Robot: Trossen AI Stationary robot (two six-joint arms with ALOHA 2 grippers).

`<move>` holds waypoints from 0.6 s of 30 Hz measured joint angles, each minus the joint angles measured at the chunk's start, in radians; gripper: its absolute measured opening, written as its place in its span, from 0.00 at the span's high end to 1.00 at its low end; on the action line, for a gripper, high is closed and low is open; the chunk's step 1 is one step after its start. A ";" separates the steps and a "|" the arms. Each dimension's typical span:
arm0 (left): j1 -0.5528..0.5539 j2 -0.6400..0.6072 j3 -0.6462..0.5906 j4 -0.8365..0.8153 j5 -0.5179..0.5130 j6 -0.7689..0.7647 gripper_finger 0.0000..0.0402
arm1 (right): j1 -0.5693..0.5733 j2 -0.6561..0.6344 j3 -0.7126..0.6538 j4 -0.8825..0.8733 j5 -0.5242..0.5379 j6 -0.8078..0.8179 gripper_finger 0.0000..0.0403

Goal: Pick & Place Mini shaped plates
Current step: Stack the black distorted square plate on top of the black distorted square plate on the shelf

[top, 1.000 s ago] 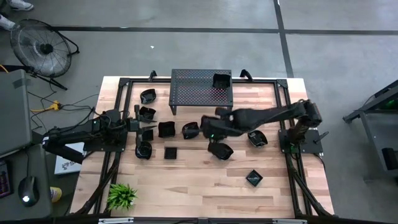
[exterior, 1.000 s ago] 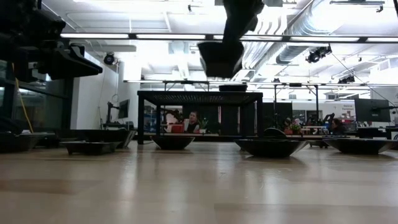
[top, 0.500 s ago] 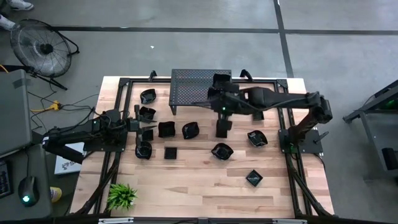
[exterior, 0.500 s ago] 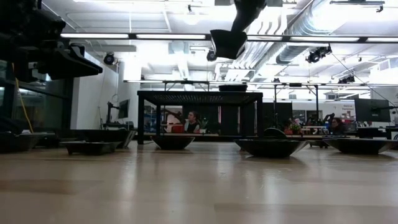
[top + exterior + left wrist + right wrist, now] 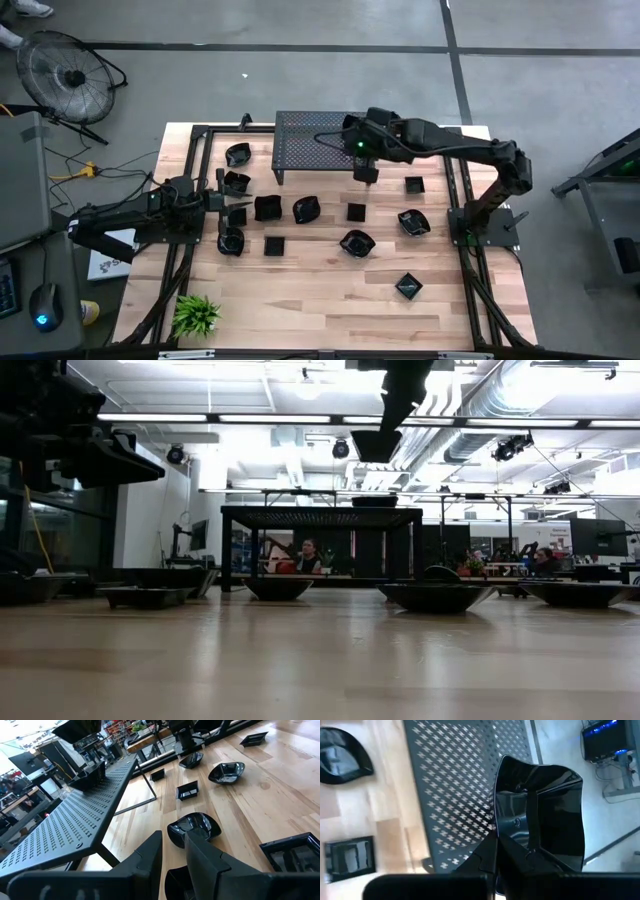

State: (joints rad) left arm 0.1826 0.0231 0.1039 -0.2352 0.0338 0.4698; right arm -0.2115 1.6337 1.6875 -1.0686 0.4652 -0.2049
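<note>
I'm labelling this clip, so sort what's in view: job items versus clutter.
Job items:
- small glossy black plates with raised rims on the wooden table
- black square plate gripped in the right claw
- large black perforated metal stand

Lying about:
- small green plant
- round metal floor fan
- left claw, waiting

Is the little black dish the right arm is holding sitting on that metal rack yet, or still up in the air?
Still in the air. The right gripper pinches the dish well above the rack.
</note>
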 joint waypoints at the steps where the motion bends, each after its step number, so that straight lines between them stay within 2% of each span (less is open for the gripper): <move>1: 0.000 0.000 0.000 0.000 0.000 0.000 0.80 | -0.010 0.000 0.000 0.000 0.000 -0.011 0.99; 13: 0.000 0.000 0.000 0.000 0.000 0.000 0.80 | -0.098 0.000 0.000 0.004 -0.006 -0.112 0.99; 18: 0.000 0.000 0.000 0.000 0.000 0.000 0.80 | -0.126 0.000 0.000 0.019 -0.059 -0.152 0.99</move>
State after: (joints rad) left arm 0.1827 0.0233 0.1037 -0.2349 0.0338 0.4698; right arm -0.3374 1.6341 1.6875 -1.0496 0.4062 -0.3573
